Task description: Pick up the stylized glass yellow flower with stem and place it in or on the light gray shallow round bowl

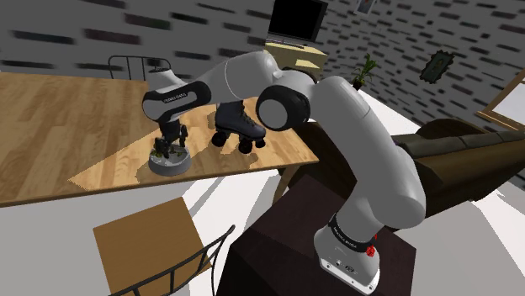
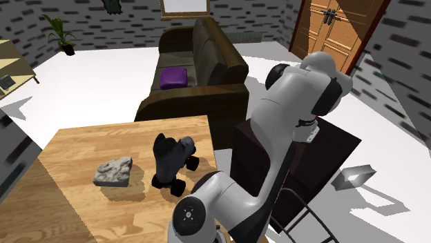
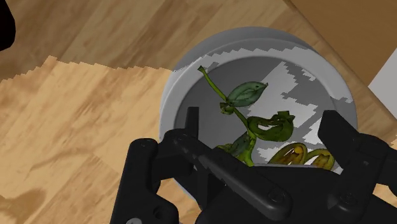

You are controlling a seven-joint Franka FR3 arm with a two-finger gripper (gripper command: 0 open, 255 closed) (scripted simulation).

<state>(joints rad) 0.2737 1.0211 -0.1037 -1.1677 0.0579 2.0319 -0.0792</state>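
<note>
Grey bowl (image 3: pixel 248 33) sits directly under the tool (image 3: pixel 262 121), and the flower (image 3: pixel 247 94) lies inside it. Its green stem and leaves run out ahead of the fingers, with the yellow petals close below the palm. The tool's fingers stand wide apart on either side of the stem and clasp nothing, so the flower looks released and only the lift-off seems left.

The risks, as I judge them: the fingertips hang low at the rim, so a slanted retreat could knock the wall and slide the bowl along the desk (image 1: pixel 76 126). A fingertip could also hook a leaf and drag the flower out. A straight rise should avoid both.

The wrist view gives the flower and the finger gap. The shoulder view places the tool (image 1: pixel 171 145) beside a skate (image 1: pixel 235 126). The second exterior view adds a grey rock (image 2: pixel 114 171) next to that skate.
</note>
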